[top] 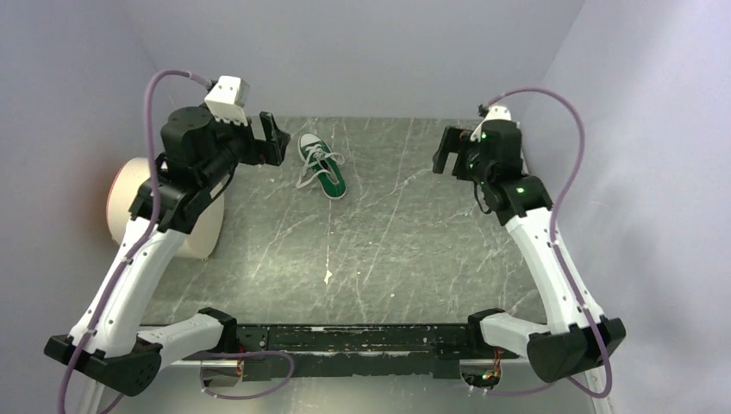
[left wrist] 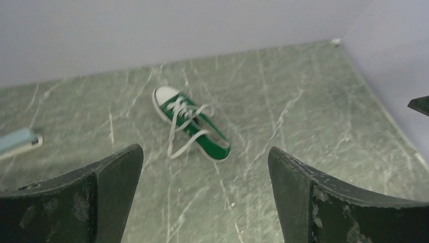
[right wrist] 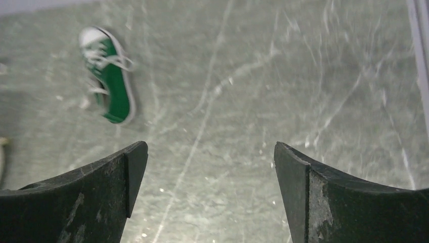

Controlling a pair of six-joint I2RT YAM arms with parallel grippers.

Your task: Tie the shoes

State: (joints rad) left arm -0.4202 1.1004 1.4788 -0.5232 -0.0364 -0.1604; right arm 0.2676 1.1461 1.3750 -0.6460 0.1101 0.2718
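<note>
The sneaker [top: 321,164] lies near the left pincer [top: 278,138], well apart from the right pincer [top: 444,153], both gaping wide, empty.

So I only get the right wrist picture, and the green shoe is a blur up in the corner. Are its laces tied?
Observer: No. The left wrist view shows the shoe sharply: its white laces lie loose, one end trailing onto the table.
Operator: Is the other hand anywhere near it?
Observer: Seen from above, the left hand hovers open beside the shoe's toe end, not touching it.
Operator: Anything else out there?
Observer: A white roll sits at the table's left edge, partly under the left arm.
</note>
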